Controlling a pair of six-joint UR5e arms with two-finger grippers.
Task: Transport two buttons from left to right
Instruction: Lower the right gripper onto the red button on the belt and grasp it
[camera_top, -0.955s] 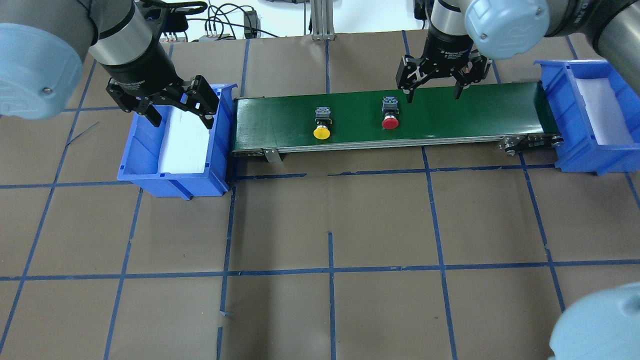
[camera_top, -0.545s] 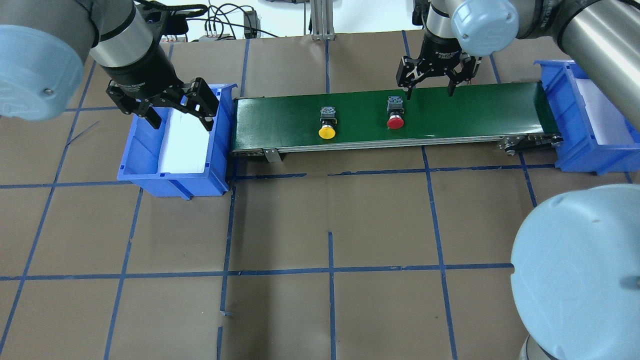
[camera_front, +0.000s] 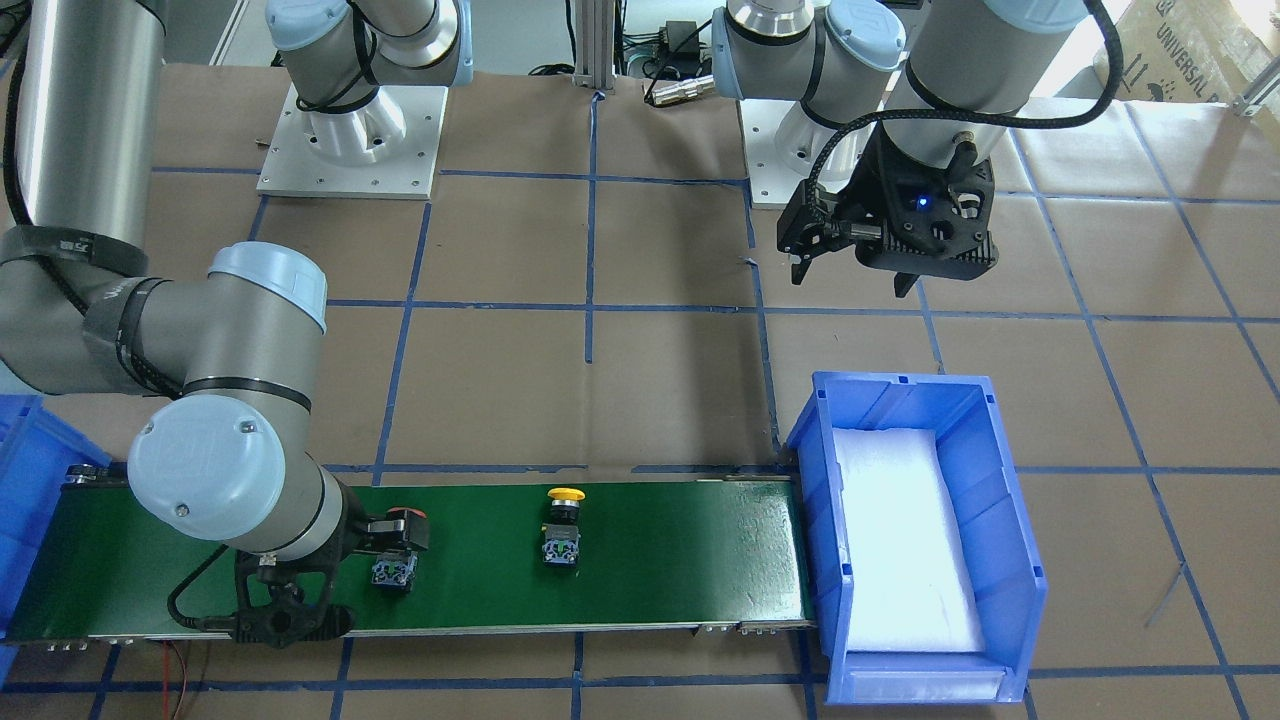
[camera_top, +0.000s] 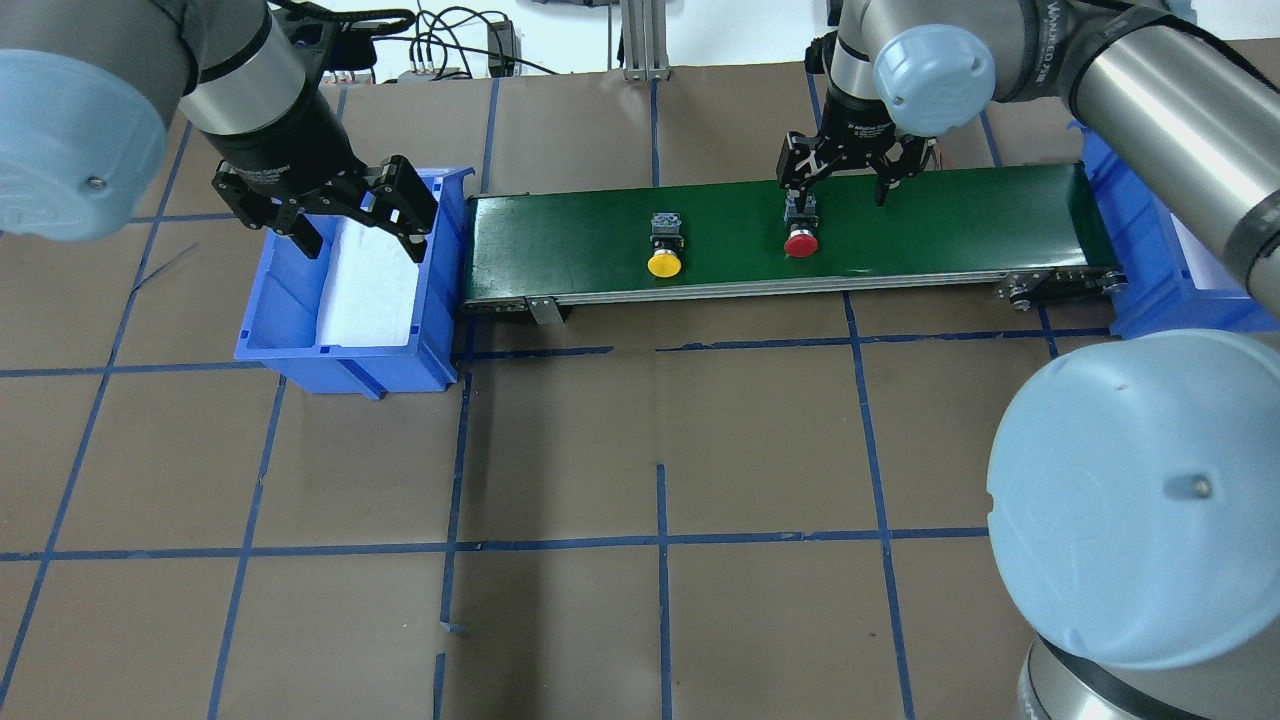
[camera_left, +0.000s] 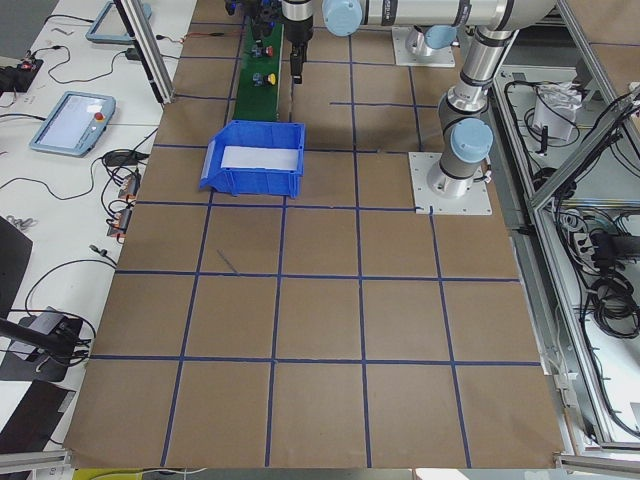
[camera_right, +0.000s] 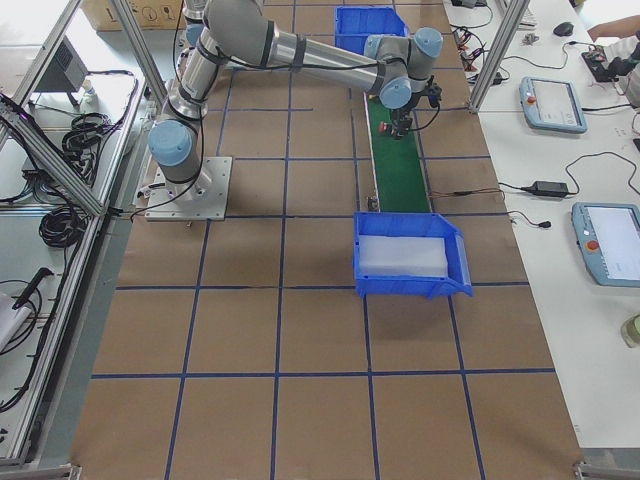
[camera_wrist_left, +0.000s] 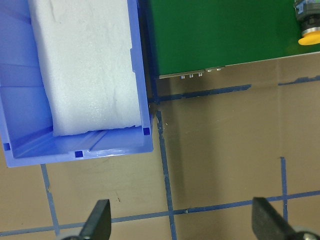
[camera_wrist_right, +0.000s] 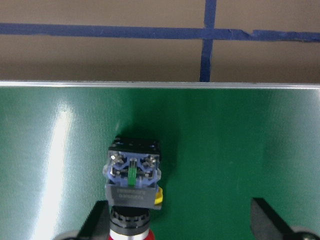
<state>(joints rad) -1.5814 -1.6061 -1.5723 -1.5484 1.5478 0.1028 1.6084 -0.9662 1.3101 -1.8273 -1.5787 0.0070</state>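
The red button (camera_top: 801, 243) and the yellow button (camera_top: 664, 264) lie on their sides on the green conveyor belt (camera_top: 950, 220), caps toward the robot. My right gripper (camera_top: 835, 190) is open just above the belt. Its one finger is at the red button's grey contact block (camera_wrist_right: 132, 172), and the button sits off to that side of the jaws. My left gripper (camera_top: 362, 235) is open and empty above the left blue bin (camera_top: 280, 300). In the front view the red button (camera_front: 400, 540) is partly hidden by my right arm, and the yellow button (camera_front: 562, 520) is in the open.
The left bin holds a white foam pad (camera_top: 370, 290). A second blue bin (camera_top: 1150, 300) stands at the belt's right end, largely hidden by my right arm. Brown paper with blue tape lines covers the table (camera_top: 660, 450).
My right gripper has moved left and down to the red button. Both buttons have drifted a little to the right on the belt. My left gripper has stayed put.
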